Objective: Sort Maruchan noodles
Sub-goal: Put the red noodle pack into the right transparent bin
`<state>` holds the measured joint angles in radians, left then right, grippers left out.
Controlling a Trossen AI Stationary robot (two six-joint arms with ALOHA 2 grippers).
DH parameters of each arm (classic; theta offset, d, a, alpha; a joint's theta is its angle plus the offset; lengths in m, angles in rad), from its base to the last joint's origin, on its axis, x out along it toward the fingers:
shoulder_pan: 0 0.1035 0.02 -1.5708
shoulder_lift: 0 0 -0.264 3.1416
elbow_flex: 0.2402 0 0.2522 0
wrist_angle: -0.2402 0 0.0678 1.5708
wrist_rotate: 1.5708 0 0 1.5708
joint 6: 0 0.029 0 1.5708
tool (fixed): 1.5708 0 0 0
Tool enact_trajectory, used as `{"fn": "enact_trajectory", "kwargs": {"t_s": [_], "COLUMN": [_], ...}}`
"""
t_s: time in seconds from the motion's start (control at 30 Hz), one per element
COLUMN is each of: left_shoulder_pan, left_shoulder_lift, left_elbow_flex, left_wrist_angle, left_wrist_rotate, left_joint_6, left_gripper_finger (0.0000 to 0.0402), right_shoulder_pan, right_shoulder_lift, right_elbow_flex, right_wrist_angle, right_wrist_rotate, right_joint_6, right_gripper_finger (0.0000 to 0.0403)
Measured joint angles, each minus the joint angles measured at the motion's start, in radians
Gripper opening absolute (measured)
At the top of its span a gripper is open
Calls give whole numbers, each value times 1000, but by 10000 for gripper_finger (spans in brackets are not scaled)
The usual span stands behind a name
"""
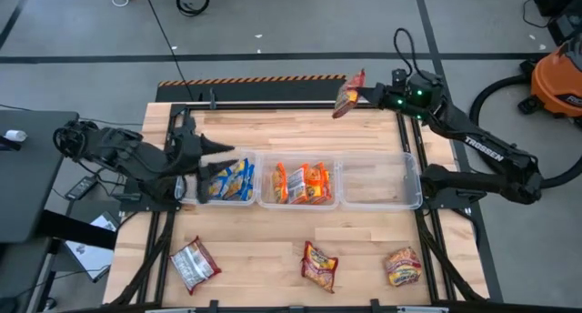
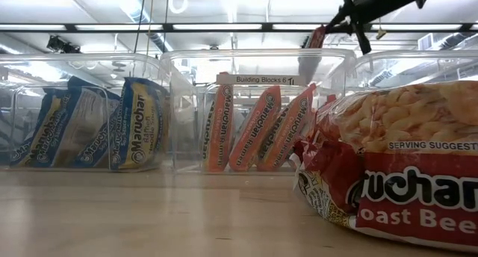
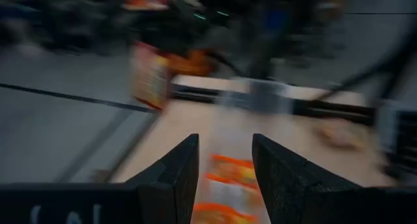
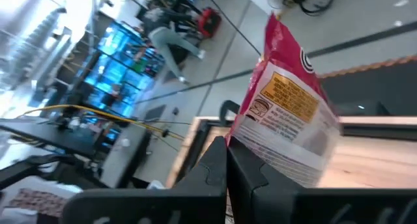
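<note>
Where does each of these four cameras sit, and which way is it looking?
High view: overhead, looking straight down on the wooden table, three clear plastic bins and both dark arms.
Low view: at tabletop height, looking level across at the bins; a dark arm shows at the top.
Left wrist view: on the left arm, looking past its open left gripper.
Right wrist view: on the right arm; the right gripper is shut on a red crinkly noodle packet.
Shared: that held packet also shows from overhead.
</note>
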<state>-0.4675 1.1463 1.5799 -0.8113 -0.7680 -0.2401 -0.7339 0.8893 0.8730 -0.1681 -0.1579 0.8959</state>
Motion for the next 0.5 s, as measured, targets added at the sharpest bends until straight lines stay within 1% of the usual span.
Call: {"fn": "enact_trajectory", "kwargs": {"t_s": [0.07,0.13,0.2,0.27,0.33,0.43,0.5], "left_shoulder_pan": [8,24,34,41,46,46,46], "left_shoulder_lift": [-26,-43,-50,-57,-65,-62,-61], "left_elbow_flex": [1,2,1,0,0,0,0], "left_wrist_angle": [-27,-87,-167,-251,-294,-289,-289], "left_wrist_rotate": [116,226,274,263,221,160,137], "left_joint_6": [-18,-46,-95,-138,-148,-110,-67], "left_gripper_finger": [148,148,148,148,148,148,148], "right_shoulder_pan": [8,15,19,21,21,21,21], "right_shoulder_lift": [-17,-28,-37,-43,-43,-42,-41], "right_elbow_flex": [0,0,0,0,0,0,0], "right_wrist_angle": [7,15,19,18,18,18,18], "right_wrist_rotate": [-1,-2,-4,-4,-9,-19,-19], "right_joint_6": [3,11,14,14,14,14,14], "right_gripper_finger": [2,2,2,2,2,3,3]}}
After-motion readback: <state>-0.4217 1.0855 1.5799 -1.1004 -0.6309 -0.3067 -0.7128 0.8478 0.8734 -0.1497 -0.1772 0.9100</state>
